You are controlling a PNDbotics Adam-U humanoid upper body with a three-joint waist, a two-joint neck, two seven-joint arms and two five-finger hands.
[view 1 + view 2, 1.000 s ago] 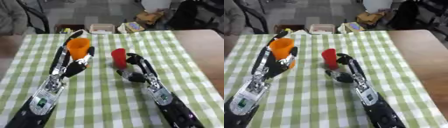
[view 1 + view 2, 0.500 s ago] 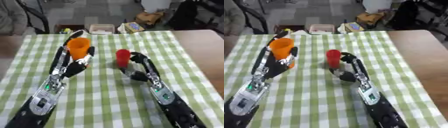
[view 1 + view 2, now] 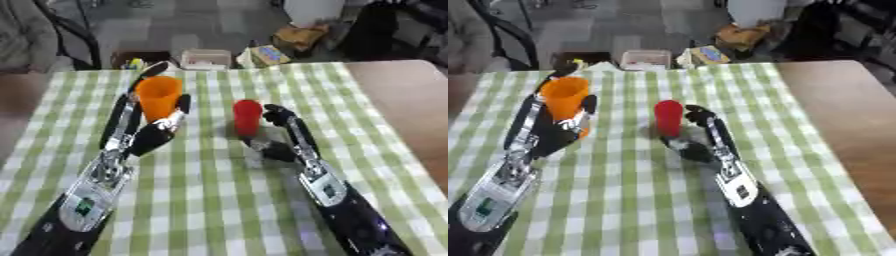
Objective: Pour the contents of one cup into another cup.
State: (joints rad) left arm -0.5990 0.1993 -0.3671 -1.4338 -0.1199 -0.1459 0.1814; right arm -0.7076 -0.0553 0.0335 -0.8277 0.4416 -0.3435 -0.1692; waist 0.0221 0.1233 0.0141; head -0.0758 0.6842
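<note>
My right hand (image 3: 278,135) is open beside the red cup (image 3: 247,116), nearer than before; my left hand (image 3: 156,131) is grasping the orange cup (image 3: 158,97).

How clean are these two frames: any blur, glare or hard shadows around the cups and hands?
Left eye view: soft all over; the orange cup and red cup have fuzzy edges, with only a faint shadow below the red cup. Right eye view: the same softness; the left hand and right hand read as dark shapes with little detail. Lighting is even on the checked cloth, with no glare.
</note>
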